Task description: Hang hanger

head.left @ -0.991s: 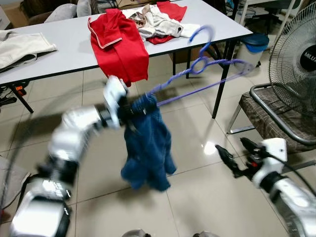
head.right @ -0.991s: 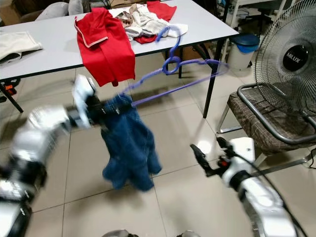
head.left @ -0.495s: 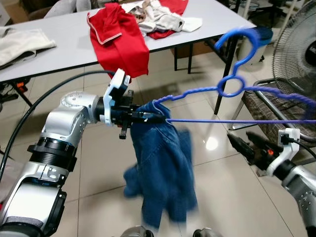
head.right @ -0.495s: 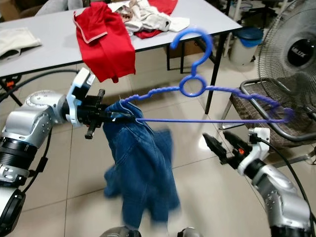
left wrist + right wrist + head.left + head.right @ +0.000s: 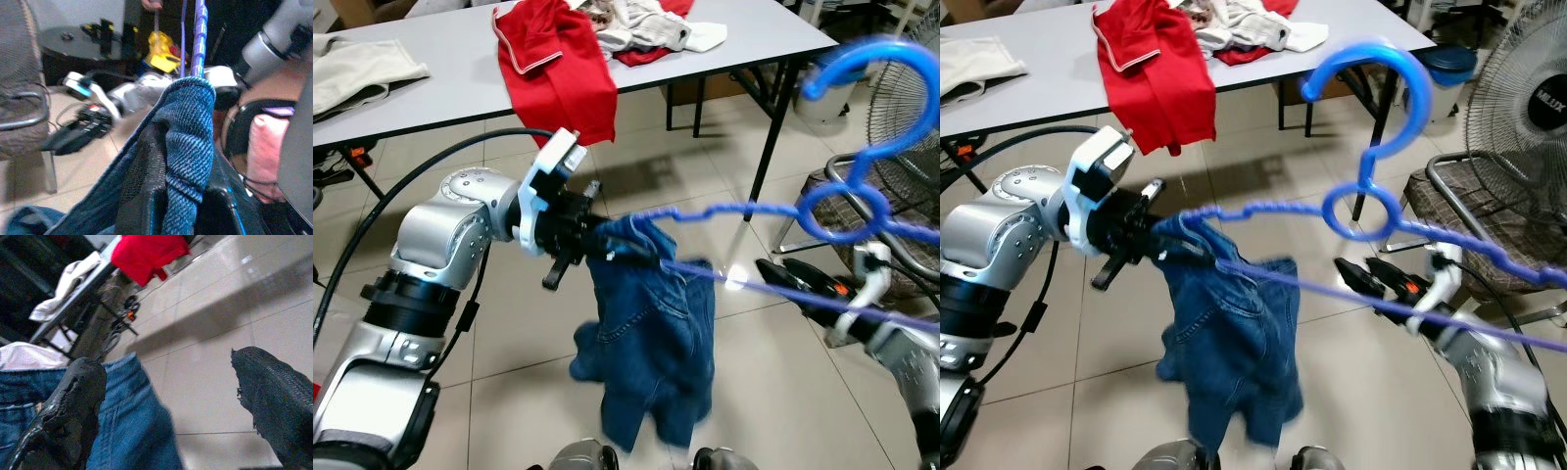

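Observation:
A blue plastic hanger (image 5: 710,211) with a big hook (image 5: 1371,59) carries a blue denim garment (image 5: 656,343) that droops toward the floor. My left gripper (image 5: 607,250) is shut on the hanger's left end, with denim bunched between its fingers (image 5: 142,196). The hanger's bar (image 5: 199,34) runs away from it. The hanger stretches to the right, blurred, and its lower bar crosses over my right gripper (image 5: 766,269). That gripper is open beneath the bar, fingers (image 5: 68,406) wide apart with nothing between them.
A grey table (image 5: 440,83) behind holds a red garment (image 5: 558,69), white clothes (image 5: 646,20) and a beige cloth (image 5: 362,69). At the right stand a fan (image 5: 911,108), a metal-framed chair (image 5: 1489,235) and a blue bin (image 5: 1449,64). Tiled floor lies below.
The hanger has swung up and toward me, its hook now higher at the right. The denim has swayed with it. The right gripper has stayed low under the bar.

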